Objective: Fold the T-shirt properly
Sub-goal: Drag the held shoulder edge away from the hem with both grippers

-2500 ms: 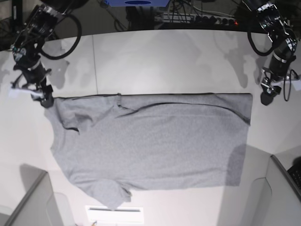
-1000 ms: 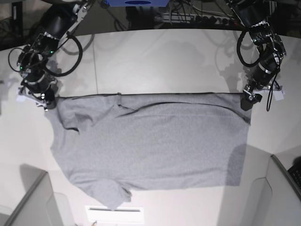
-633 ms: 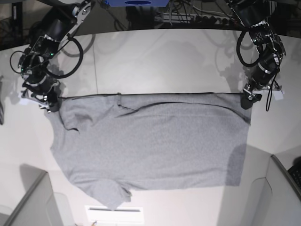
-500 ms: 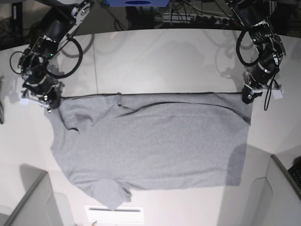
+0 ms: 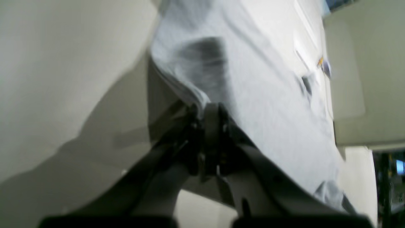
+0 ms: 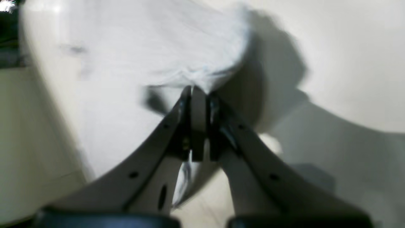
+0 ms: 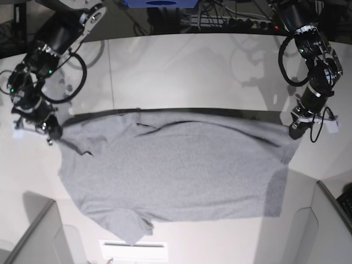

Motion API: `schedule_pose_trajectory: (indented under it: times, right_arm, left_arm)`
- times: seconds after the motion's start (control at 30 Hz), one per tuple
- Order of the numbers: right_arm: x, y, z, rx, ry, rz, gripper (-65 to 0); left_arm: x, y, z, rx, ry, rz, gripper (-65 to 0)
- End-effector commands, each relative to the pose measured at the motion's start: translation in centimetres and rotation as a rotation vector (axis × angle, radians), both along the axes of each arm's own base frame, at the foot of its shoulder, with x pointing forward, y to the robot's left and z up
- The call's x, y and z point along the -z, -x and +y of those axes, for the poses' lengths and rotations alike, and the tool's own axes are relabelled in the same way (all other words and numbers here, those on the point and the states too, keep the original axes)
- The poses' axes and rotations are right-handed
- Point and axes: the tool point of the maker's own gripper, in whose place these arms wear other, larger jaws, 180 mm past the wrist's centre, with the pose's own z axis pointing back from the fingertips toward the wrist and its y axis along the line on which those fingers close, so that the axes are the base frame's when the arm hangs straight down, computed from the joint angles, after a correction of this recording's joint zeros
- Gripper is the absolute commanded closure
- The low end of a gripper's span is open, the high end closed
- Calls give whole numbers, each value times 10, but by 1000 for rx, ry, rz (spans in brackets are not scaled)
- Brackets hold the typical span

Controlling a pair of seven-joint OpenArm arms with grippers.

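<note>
The grey T-shirt [image 7: 176, 170] lay spread out on the pale tabletop [image 7: 192, 71], plain side up. It filled most of the middle of the tabletop. One sleeve [image 7: 129, 225] lay at the T-shirt's near edge.

The left gripper [image 7: 295, 132] was at one far corner of the T-shirt. Its fingers [image 5: 212, 117] were pressed tight together and pinched the cloth at that corner. The cloth [image 5: 253, 79] bunched up a little where the fingers bit it.

The right gripper [image 7: 52, 132] was at the other far corner of the T-shirt. Its fingers [image 6: 197, 104] were squeezed together too, with a fold of the T-shirt [image 6: 142, 47] caught between them.

The far edge of the T-shirt ran between the two grippers and cast a dark shadow on the tabletop. Both wrist pictures were blurry.
</note>
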Motion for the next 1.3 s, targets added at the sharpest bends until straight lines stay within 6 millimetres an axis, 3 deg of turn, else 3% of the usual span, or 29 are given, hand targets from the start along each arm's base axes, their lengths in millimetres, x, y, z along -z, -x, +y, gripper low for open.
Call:
schedule_pose_trajectory:
  times: [0.0,0.07,0.27,0.5,0.77,0.9,1.03,1.27]
  right_arm:
    - [-25,-13,-8,-2,34,-68,0]
    - [-41,-22,-7,-24,34,-96,0]
    - [-67,-49,0,-7,-69,-106,0]
    - [-88,-57,-20,26,-63,-125,0]
    - [-72,-65,-27,124,-216,-33,0]
    - [-62,-51,-23,112,-221,-17,0]
    - [-49,-24,-12,94,-299,-28,0]
    - [9,39,-18,149,-267,117,0]
  left_arm:
    - [-27,-11,5,-2,-25,-75,0]
    - [-47,-22,5,9,-53,-109,0]
    - [-79,-54,-8,92,-53,-152,0]
    - [-82,-46,19,15,-41,-158,0]
    - [-81,-44,29,1,-47,-149,0]
    - [-81,-34,25,15,-76,-140,0]
    - [-71,-9,24,31,-121,-91,0]
    - [-29,46,18,58,-140,67,0]
